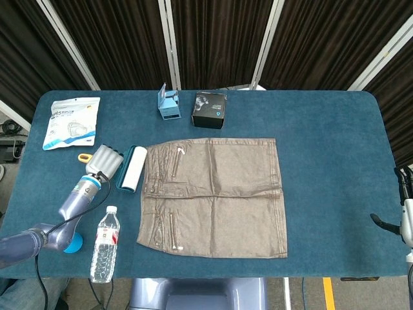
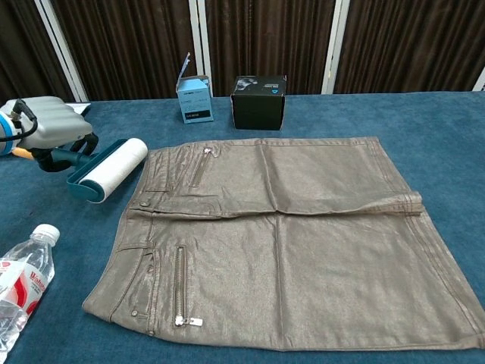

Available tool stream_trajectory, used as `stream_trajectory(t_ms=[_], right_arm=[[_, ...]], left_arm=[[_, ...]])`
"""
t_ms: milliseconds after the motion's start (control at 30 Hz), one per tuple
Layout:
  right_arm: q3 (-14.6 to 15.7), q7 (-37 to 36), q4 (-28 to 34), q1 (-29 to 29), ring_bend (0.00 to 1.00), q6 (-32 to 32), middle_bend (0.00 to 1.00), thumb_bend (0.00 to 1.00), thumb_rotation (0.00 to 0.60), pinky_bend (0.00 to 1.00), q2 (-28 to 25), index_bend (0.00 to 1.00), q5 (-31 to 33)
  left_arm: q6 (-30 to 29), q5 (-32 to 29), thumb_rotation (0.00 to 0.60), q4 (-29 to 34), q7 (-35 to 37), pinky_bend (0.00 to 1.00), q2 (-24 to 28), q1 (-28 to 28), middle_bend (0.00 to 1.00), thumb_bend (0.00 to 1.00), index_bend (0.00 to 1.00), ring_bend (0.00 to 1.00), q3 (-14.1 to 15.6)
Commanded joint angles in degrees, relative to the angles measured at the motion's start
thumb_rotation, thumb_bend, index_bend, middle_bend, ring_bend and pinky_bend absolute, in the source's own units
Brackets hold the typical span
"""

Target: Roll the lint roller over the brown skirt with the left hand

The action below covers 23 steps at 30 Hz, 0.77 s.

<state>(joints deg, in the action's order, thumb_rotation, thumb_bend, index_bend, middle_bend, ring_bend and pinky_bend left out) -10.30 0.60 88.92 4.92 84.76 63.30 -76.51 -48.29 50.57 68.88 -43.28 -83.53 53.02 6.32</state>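
The brown skirt (image 1: 216, 194) (image 2: 288, 239) lies flat in the middle of the blue table, zippers toward its left side. My left hand (image 1: 105, 161) (image 2: 51, 127) grips the teal handle of the lint roller (image 1: 131, 169) (image 2: 111, 169). The white roll lies on the table cloth just off the skirt's left edge, not touching the fabric. A yellow tip (image 1: 85, 157) of the handle sticks out behind the hand. Only part of my right hand (image 1: 386, 224) shows at the right edge of the head view; its dark fingers are spread.
A water bottle (image 1: 105, 244) (image 2: 21, 279) lies near the front left. A white mask packet (image 1: 71, 121) sits far left. A small blue box (image 1: 169, 104) (image 2: 194, 98) and a black box (image 1: 210, 110) (image 2: 259, 101) stand behind the skirt.
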Motion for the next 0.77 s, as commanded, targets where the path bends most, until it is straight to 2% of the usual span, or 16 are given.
stream_trajectory(t_ms=[33, 100, 133, 200, 367, 433, 600, 767], right_arm=[[0.1, 0.1, 0.1, 0.0, 0.0, 0.1, 0.0, 0.0, 0.6, 0.0, 0.0, 0.0, -0.2], [0.1, 0.0, 0.4, -0.1, 0.0, 0.6, 0.0, 0.0, 0.6, 0.0, -0.1, 0.0, -0.6], [0.1, -0.3, 0.7, -0.3, 0.0, 1.1, 0.0, 0.0, 0.6, 0.0, -0.3, 0.0, -0.9], [0.1, -0.8, 1.3, -0.6, 0.0, 1.7, 0.0, 0.0, 0.6, 0.0, -0.7, 0.0, -1.5], [0.3, -1.6, 1.8, -0.8, 0.0, 2.1, 0.0, 0.0, 0.6, 0.0, -1.3, 0.0, -2.2], [0.6, -1.9, 2.0, -0.8, 0.0, 2.3, 0.0, 0.0, 0.6, 0.0, -1.5, 0.0, -3.0], [0.7, -1.8, 2.2, -0.8, 0.0, 2.7, 0.0, 0.0, 0.6, 0.0, -1.6, 0.0, -3.8], [0.8, -1.0, 2.9, -0.7, 0.0, 3.0, 0.0, 0.0, 0.6, 0.0, -1.4, 0.0, -4.3]], left_arm=[[-0.2, 1.7, 0.6, -1.5, 4.1, 0.26, -0.9, -2.5, 0.16, 0.2, 0.25, 0.18, -0.4], [-1.6, 2.7, 0.6, -1.4, 7.5, 0.14, -0.9, -4.3, 0.03, 0.03, 0.1, 0.04, -1.0], [-2.9, 3.0, 0.6, -0.1, 9.4, 0.1, -0.2, -5.4, 0.0, 0.0, 0.04, 0.01, -1.7], [-5.7, 4.4, 0.6, 2.6, 12.5, 0.06, 1.7, -7.1, 0.0, 0.0, 0.01, 0.0, -2.8], [-10.9, 6.3, 0.6, 8.7, 18.6, 0.03, 6.0, -10.6, 0.0, 0.0, 0.0, 0.0, -4.8], [-18.1, 7.9, 0.6, 13.9, 25.1, 0.03, 9.9, -14.8, 0.0, 0.0, 0.0, 0.0, -7.0], [-28.9, 14.0, 0.6, 21.1, 33.1, 0.02, 15.8, -22.2, 0.0, 0.0, 0.0, 0.0, -7.4], [-35.6, 17.9, 0.6, 24.6, 34.0, 0.0, 18.1, -27.6, 0.0, 0.0, 0.0, 0.0, -6.3]])
